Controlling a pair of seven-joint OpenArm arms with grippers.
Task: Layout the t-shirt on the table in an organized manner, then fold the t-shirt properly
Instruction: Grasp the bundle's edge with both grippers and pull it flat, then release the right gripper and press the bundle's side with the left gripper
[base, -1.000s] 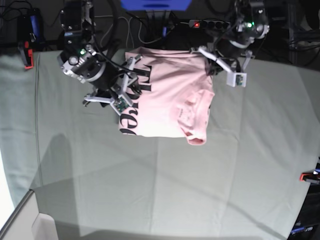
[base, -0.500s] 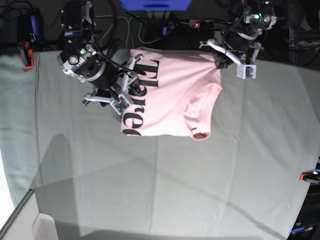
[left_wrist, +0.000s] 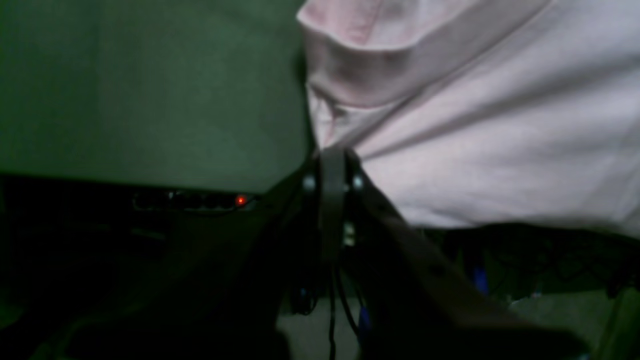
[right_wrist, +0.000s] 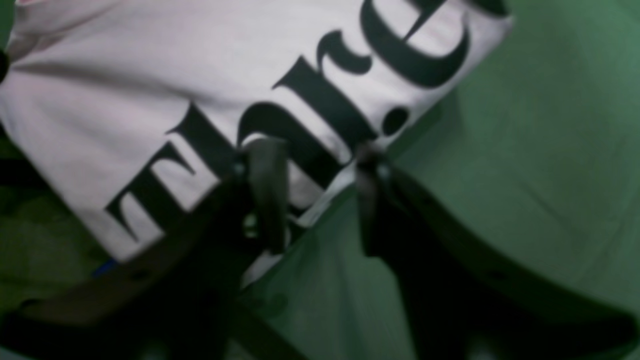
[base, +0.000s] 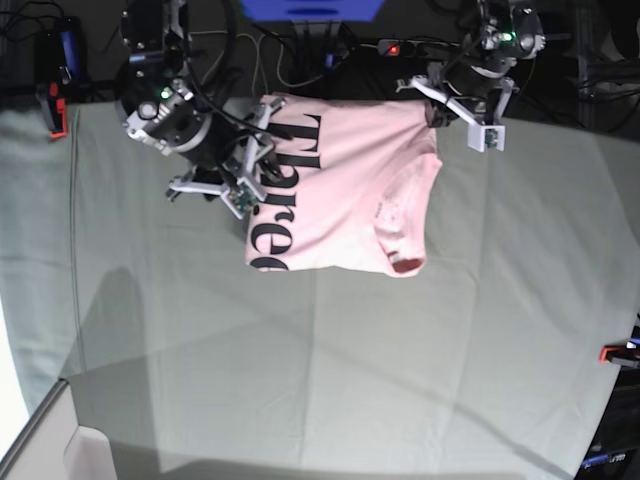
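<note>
Left gripper (left_wrist: 332, 165) has its jaws pinched together on a corner of the t-shirt (base: 345, 180); the right gripper (right_wrist: 315, 160) has its jaws apart, straddling the shirt's lettered edge, so no real clamp there that I can see. The pink tee lies at the far middle of the table (base: 330, 370), folded over, black lettering toward 9 o'clock, a sleeve opening at about 5 o'clock. A red clamp (base: 57, 110) sits way off at 9 o'clock, and a power strip (base: 420, 47) with a red light sits at 12.

Table (base: 320, 380) front wide open; t-shirt (base: 345, 190) & both arms crowd back edge.
</note>
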